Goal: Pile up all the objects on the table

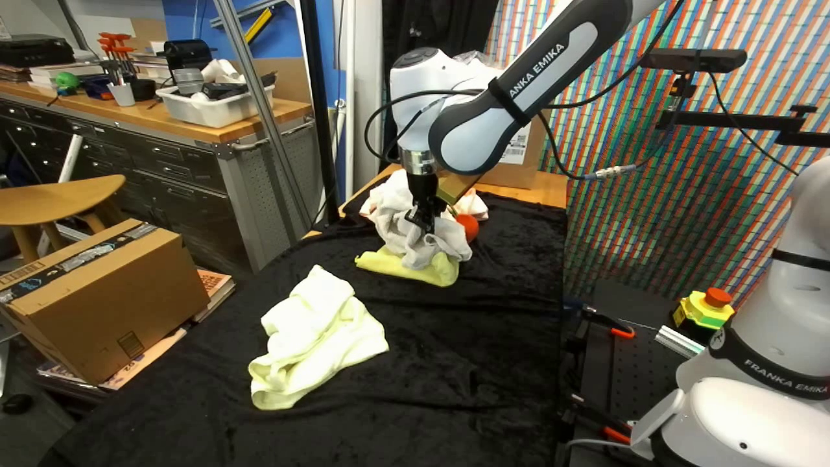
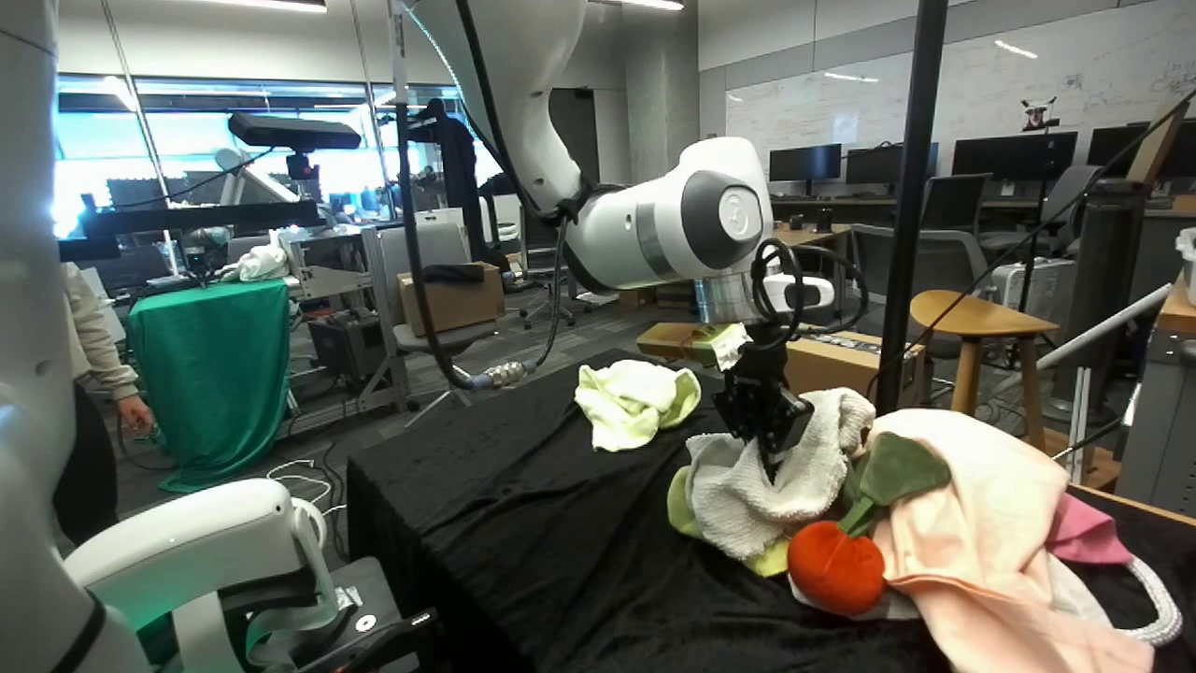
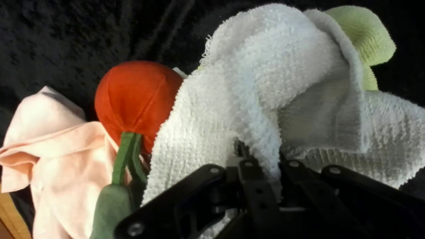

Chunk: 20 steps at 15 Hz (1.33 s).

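My gripper [image 1: 425, 227] is shut on a fold of a grey-white terry towel [image 1: 455, 241]; the wrist view shows the fold pinched between the fingers [image 3: 262, 159]. The towel [image 2: 733, 500] is bunched over a yellow-green cloth [image 1: 389, 263], which also shows at its edge in the wrist view [image 3: 368, 36]. A red plush fruit [image 2: 834, 567] with a green stem and leaf lies beside the towel, partly against it [image 3: 136, 96]. A peach cloth [image 2: 972, 505] lies beyond the plush. A separate crumpled pale yellow towel [image 1: 318, 337] lies apart; it also shows in an exterior view [image 2: 635, 402].
A pink piece [image 2: 1089, 531] with a white rope loop [image 2: 1163, 608] lies by the peach cloth near the table edge. Black cloth [image 1: 454, 370] covers the table. A black post [image 2: 906, 215] stands beside the table. Another white arm [image 1: 765, 337] stands across from it.
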Each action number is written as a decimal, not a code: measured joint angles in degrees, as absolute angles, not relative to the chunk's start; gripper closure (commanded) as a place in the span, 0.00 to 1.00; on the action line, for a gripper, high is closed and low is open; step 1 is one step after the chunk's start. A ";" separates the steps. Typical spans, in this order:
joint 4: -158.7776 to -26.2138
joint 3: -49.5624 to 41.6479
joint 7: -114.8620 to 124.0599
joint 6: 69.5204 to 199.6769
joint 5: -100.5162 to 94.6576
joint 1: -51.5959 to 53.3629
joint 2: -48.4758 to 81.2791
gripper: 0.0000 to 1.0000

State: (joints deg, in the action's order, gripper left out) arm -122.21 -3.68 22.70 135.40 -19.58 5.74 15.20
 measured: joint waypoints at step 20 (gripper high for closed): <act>-117.94 2.44 23.12 130.56 -19.97 8.40 7.34 0.00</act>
